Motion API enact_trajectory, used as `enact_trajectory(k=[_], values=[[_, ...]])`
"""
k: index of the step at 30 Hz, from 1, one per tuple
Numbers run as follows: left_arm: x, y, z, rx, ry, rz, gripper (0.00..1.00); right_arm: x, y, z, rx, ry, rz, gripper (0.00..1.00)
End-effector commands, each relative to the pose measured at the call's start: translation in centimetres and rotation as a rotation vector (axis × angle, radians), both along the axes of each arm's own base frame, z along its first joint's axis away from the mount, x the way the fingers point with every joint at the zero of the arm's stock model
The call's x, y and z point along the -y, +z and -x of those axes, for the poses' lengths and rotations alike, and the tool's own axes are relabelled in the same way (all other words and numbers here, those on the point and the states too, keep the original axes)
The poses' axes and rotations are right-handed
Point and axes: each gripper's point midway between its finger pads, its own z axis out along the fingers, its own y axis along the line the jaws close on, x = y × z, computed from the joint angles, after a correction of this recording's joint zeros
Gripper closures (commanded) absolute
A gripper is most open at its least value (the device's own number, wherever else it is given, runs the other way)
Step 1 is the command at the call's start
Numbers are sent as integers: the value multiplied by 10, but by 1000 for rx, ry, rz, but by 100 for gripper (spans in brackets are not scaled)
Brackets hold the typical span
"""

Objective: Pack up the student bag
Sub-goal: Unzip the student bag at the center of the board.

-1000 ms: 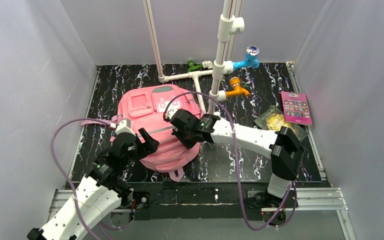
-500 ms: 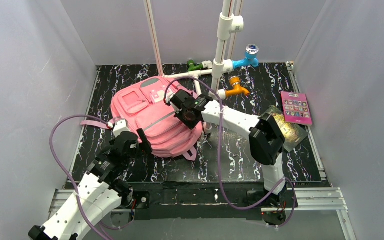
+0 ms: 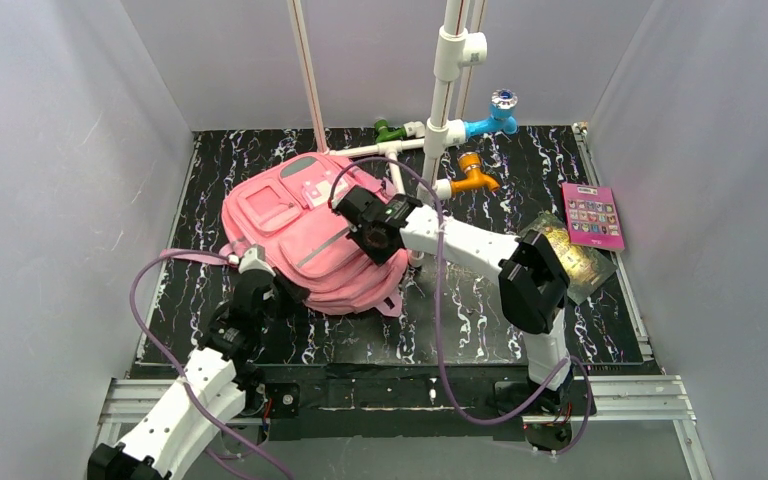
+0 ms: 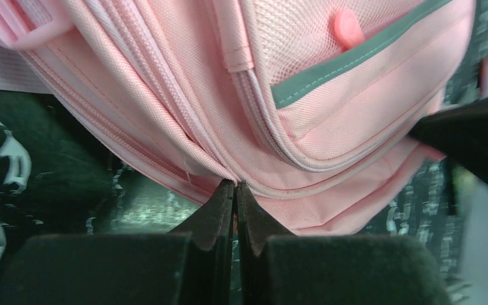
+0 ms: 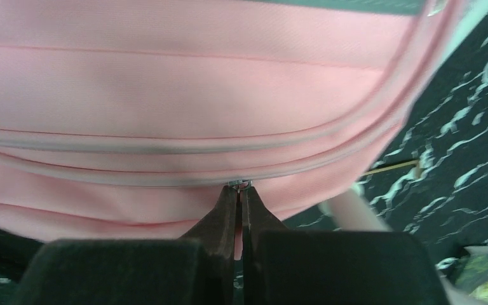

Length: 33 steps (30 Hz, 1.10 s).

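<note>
The pink student bag (image 3: 290,225) lies front-up on the black marbled table, tilted with its top toward the back. In the left wrist view the student bag (image 4: 330,127) fills the frame, and my left gripper (image 4: 235,185) is shut with its tips pinched on the piped seam at the bag's near-left edge. In the top view that left gripper (image 3: 278,283) sits at this edge. My right gripper (image 3: 378,240) is at the bag's right side. Close up, the right gripper (image 5: 239,186) is shut on a small metal zip pull (image 5: 240,183) on a closed zip line.
A white pipe frame (image 3: 440,130) with green (image 3: 390,130), blue (image 3: 495,115) and orange (image 3: 475,180) taps stands right behind the bag. A pink book (image 3: 592,214) and a clear plastic packet with yellow contents (image 3: 560,250) lie at the right edge. Grey walls close in on three sides.
The bag swung toward the back left with my right gripper holding it. My left gripper went from open to shut at the bag's near edge.
</note>
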Motion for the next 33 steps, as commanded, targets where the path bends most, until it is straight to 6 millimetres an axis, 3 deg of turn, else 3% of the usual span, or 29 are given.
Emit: enact_trajectory(k=[1,3,5,7,8,13,16,17,18,22,27,31,33], values=[[43,30,1,89,-54,340,100,-62,29,57,-34,-70,-188,99],[40,34,0,126,-21,366,100,-89,22,93,-95,-64,-258,99],[38,41,0,164,-15,367,100,-130,26,131,-169,3,-393,99],[37,47,0,178,-21,364,100,-151,31,148,-210,50,-481,99],[36,45,4,157,-25,351,100,-154,32,145,-206,47,-494,99],[20,35,22,41,17,256,100,-133,43,107,-118,5,-452,99],[-7,26,32,-38,131,150,46,-116,40,100,-80,-2,-417,99],[-16,21,38,-81,156,104,33,-110,38,100,-77,-7,-406,99],[-22,20,43,-112,146,48,27,-104,34,100,-79,-12,-394,99],[-44,38,43,-231,145,-142,21,-88,27,107,-95,-21,-384,99],[-66,63,-2,-175,195,-173,20,-78,23,113,-110,-30,-391,99],[-98,60,-28,-201,314,-116,32,-76,30,113,-102,-30,-401,99],[-102,57,-37,-183,314,-123,36,-77,33,113,-96,-22,-403,99]])
